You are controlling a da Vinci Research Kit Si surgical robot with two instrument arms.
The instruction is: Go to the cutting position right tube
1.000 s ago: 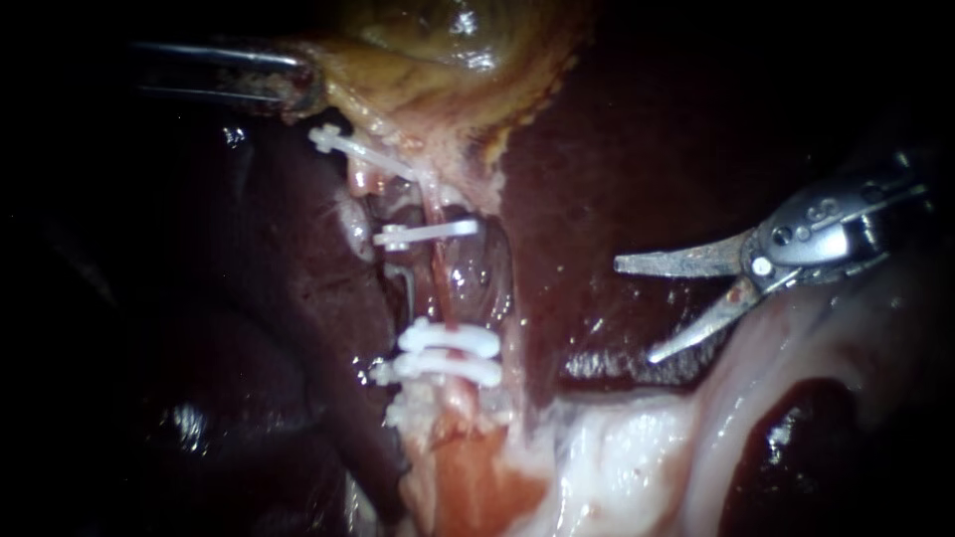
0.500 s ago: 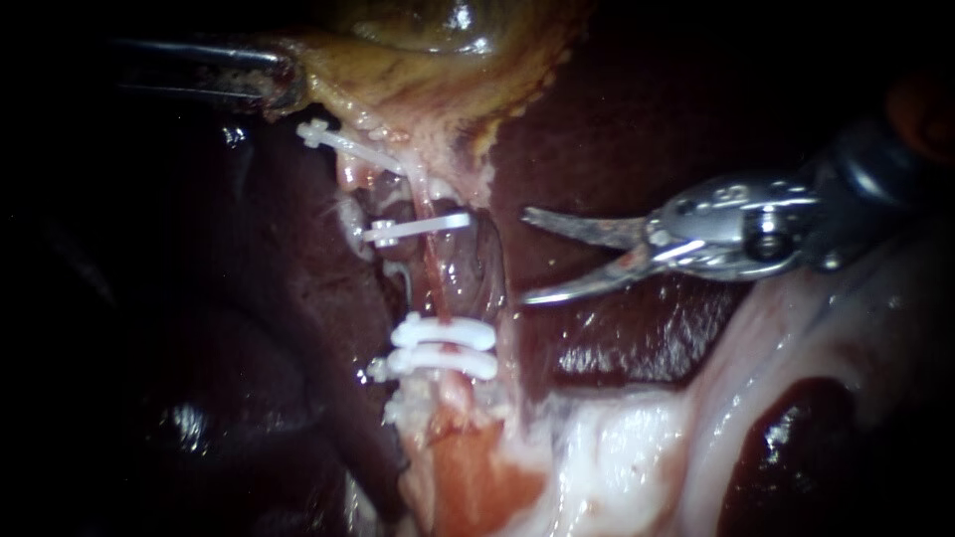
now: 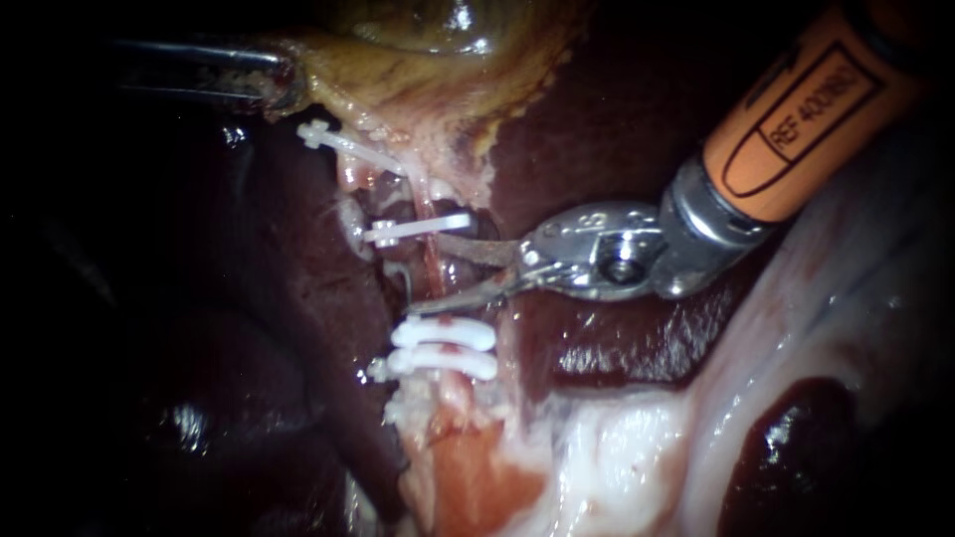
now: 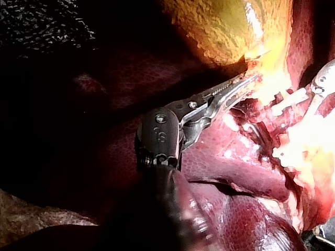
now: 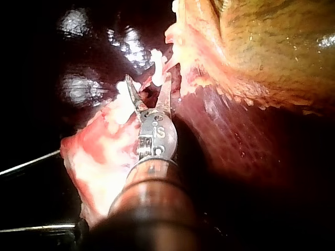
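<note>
Right instrument (image 3: 426, 274) open astride clipped tube (image 3: 435, 261)

Lit centre, dark edges; wet glare on gallbladder (image 3: 438, 55)

Wet glossy liver (image 3: 597, 129), smooth white plastic clips (image 3: 445, 333), shiny metal right instrument (image 3: 426, 274)

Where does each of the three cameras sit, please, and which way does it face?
Endoscope view: close over the tissue, facing the clipped right tube between liver and gallbladder; left instrument enters from the left, right instrument from the upper right.
Left wrist view: on the left arm, looking along the left instrument to the gallbladder's edge.
Right wrist view: on the right arm, looking along the right instrument to the tube.
Shared: endoscope and left wrist views both show the white clips and the right instrument.
</note>
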